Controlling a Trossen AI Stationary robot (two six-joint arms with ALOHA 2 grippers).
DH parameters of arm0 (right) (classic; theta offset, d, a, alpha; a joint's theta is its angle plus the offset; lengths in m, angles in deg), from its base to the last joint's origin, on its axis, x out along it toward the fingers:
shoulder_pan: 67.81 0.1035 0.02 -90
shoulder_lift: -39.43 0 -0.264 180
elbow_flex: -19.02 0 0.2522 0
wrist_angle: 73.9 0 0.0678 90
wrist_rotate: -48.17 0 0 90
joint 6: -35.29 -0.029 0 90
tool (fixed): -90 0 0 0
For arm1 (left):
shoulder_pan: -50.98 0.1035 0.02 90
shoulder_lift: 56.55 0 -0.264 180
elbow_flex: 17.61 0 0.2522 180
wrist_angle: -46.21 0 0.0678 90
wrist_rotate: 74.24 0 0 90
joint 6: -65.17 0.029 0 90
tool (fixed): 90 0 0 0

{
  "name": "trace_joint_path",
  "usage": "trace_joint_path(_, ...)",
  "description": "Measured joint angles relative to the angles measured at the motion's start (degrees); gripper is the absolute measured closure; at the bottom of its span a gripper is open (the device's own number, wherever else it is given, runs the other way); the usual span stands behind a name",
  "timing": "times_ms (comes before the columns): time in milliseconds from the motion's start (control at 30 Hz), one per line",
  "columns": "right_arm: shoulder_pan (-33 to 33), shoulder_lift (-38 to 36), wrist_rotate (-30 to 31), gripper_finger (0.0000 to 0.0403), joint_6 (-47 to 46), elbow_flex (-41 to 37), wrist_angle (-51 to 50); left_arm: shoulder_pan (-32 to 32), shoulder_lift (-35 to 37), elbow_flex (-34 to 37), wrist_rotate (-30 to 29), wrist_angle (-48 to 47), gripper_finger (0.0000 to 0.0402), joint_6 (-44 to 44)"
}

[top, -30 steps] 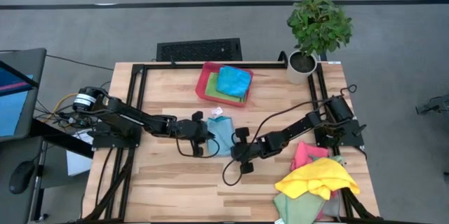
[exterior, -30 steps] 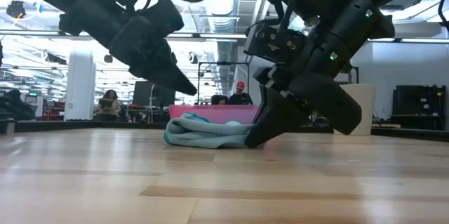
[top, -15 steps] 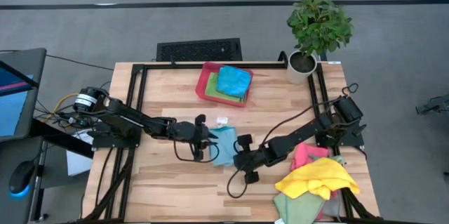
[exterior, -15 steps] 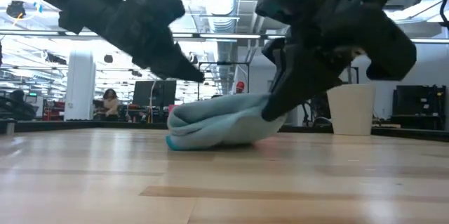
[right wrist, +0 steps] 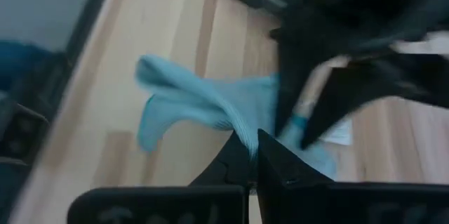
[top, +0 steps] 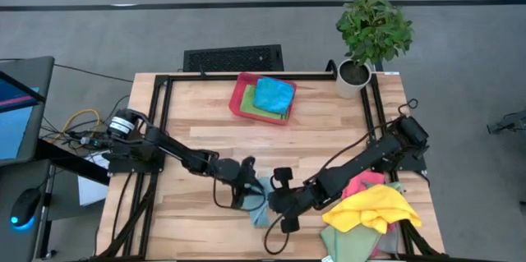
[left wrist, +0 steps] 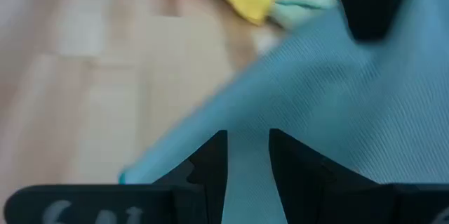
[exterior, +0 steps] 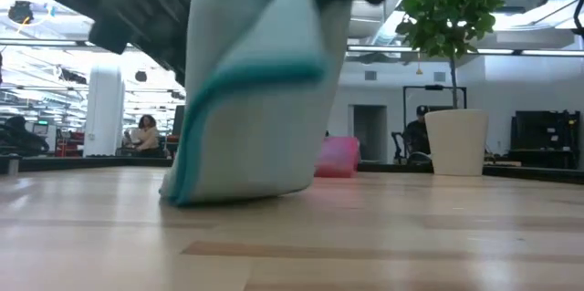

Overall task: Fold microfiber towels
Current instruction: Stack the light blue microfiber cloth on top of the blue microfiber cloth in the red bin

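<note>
A light blue microfiber towel [top: 260,207] with a darker teal hem [exterior: 255,77] hangs near the table's front edge. Its lower edge [exterior: 228,192] rests on the wood. My right gripper [right wrist: 252,140] is shut on the towel's top, coming in from the right [top: 277,198]. My left gripper [left wrist: 247,136] stands close on the towel's left side [top: 249,190]. Its fingers are apart, and the cloth fills the view right in front of them. More towels, blue on green, lie in the red tray [top: 242,102]. My right gripper pinches a bunched fold of the towel's upper part [right wrist: 243,131] between its two fingers, which slant down at it from the table's right. The towel hangs below the fingers, with only its bottom edge on the table. I cannot tell whether my left gripper touches the cloth.
A heap of yellow, pink and green towels [top: 370,213] lies at the table's near right corner. A potted plant [top: 371,32] stands at the far right corner. Bare wood lies between the tray and the arms.
My right gripper has risen and gone toward the table's near edge. It has drawn the towel up from a low bundle at mid-table, so that the towel now hangs with only its bottom edge on the wood. My left gripper has followed toward the near edge.
</note>
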Motion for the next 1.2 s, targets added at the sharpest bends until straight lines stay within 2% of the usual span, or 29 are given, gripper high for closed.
trace_joint_path(133,-1.5,0.0,1.4,0.0377,-3.9,5.4,-7.3,-3.0,0.3,-1.5,0.8,-4.0,0.0303,-5.2)
trace_joint_path(267,-5.8,-0.1,2.0,0.0378,-1.9,8.2,-10.6,-5.4,1.5,-1.9,0.7,-10.8,0.0303,-9.4)
trace_joint_path(400,-12.3,0.8,-3.9,0.0375,1.7,8.2,-9.1,-7.6,1.9,-1.3,0.3,-18.8,0.0303,-13.9)
trace_joint_path(700,-26.0,4.3,-15.1,0.0375,11.0,5.7,-0.7,-16.2,2.3,-1.2,-0.4,-29.5,0.0303,-24.3)
trace_joint_path(900,-31.0,7.5,-20.4,0.0372,13.7,5.5,2.9,-22.5,5.5,-1.1,-7.8,-34.5,0.0303,-31.6)
trace_joint_path(967,-32.7,10.1,-22.4,0.0372,14.2,5.9,7.4,-24.1,7.6,-1.1,-10.6,-34.6,0.0303,-32.9)
trace_joint_path(1033,-34.2,11.2,-22.6,0.0371,15.1,5.4,6.3,-25.2,9.1,-1.2,-14.1,-34.8,0.0303,-34.3)
trace_joint_path(1100,-35.7,13.7,-22.3,0.0364,15.1,6.4,12.2,-26.3,10.7,-1.1,-17.4,-36.3,0.0304,-35.1)
trace_joint_path(1200,-37.6,15.1,-22.7,0.0345,14.3,7.0,12.3,-27.1,12.6,-1.4,-21.4,-37.1,0.0304,-35.7)
